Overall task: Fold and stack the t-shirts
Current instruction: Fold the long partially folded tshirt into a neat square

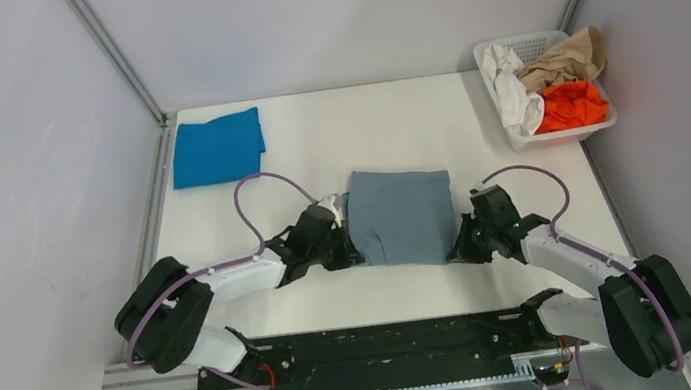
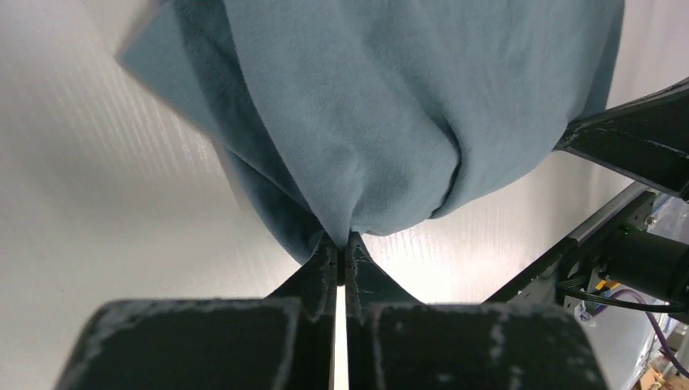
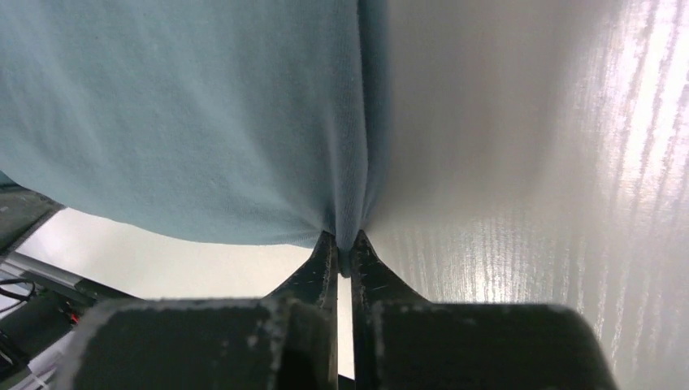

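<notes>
The dusty grey-blue t-shirt [image 1: 401, 215] lies folded in a rough square in the middle of the table. My left gripper [image 1: 348, 245] is shut on its left near corner; the left wrist view shows the cloth [image 2: 382, 122] pinched between the tips [image 2: 342, 244]. My right gripper [image 1: 457, 246] is shut on its right near corner; the right wrist view shows the cloth [image 3: 203, 122] pinched there [image 3: 344, 248]. The brighter blue t-shirt [image 1: 216, 147] lies folded at the far left of the table. No neck label shows.
A white basket [image 1: 513, 133] stands at the far right edge, holding white [image 1: 513, 90], tan [image 1: 570, 54] and orange [image 1: 572, 105] cloth. The black base rail [image 1: 382, 347] runs along the near edge. Grey walls close in both sides.
</notes>
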You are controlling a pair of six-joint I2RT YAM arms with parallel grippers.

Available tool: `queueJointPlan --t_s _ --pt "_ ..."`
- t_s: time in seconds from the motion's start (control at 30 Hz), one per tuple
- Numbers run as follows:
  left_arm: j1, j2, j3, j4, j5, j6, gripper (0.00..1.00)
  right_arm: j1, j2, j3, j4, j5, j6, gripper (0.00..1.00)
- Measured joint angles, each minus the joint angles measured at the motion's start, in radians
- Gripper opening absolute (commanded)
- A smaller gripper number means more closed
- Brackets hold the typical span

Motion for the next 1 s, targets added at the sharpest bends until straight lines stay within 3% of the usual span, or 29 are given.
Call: queueJointPlan --t_s 0.47,0.53,0.57,0.6,0.63,0.67,0.7,0.77,0.8,0.83,1.0 --pt "-0.005 -0.140 -0.104 -0.031 -0.046 0.001 0.00 -0.165 -0.145 0.000 -0.142 -0.055 -0.051 0.02" --pt "-0.006 -0.146 -0.122 -0.034 -0.043 0.002 0.15 -0.165 -0.136 0.000 -0.146 -0.081 -0.064 0.10" --pt "-0.007 -0.146 -0.129 -0.036 -0.040 0.003 0.30 -0.164 -0.127 0.000 -0.145 -0.095 -0.069 0.20" --pt "-0.008 -0.146 -0.135 -0.042 -0.037 0.005 0.37 -0.163 -0.118 0.000 -0.145 -0.103 -0.071 0.27" --pt "-0.011 -0.146 -0.135 -0.054 -0.037 0.008 0.52 -0.158 -0.107 0.000 -0.144 -0.110 -0.076 0.42" --pt "-0.011 -0.147 -0.136 -0.068 -0.038 0.012 0.59 -0.153 -0.100 0.000 -0.144 -0.109 -0.077 0.49" --pt "-0.011 -0.148 -0.136 -0.077 -0.036 0.019 0.76 -0.152 -0.098 0.000 -0.146 -0.107 -0.080 0.62" --pt "-0.013 -0.171 -0.126 -0.080 -0.026 0.026 0.96 -0.152 -0.107 0.001 -0.153 -0.097 -0.091 0.76" --pt "-0.013 -0.187 -0.122 -0.091 -0.025 0.030 0.98 -0.152 -0.119 0.003 -0.161 -0.087 -0.094 0.83" --pt "-0.013 -0.208 -0.118 -0.106 -0.027 0.035 0.99 -0.153 -0.141 0.008 -0.177 -0.076 -0.098 0.96" --pt "-0.009 -0.319 -0.077 -0.172 -0.087 0.049 1.00 -0.167 -0.346 0.064 -0.232 0.019 -0.098 1.00"
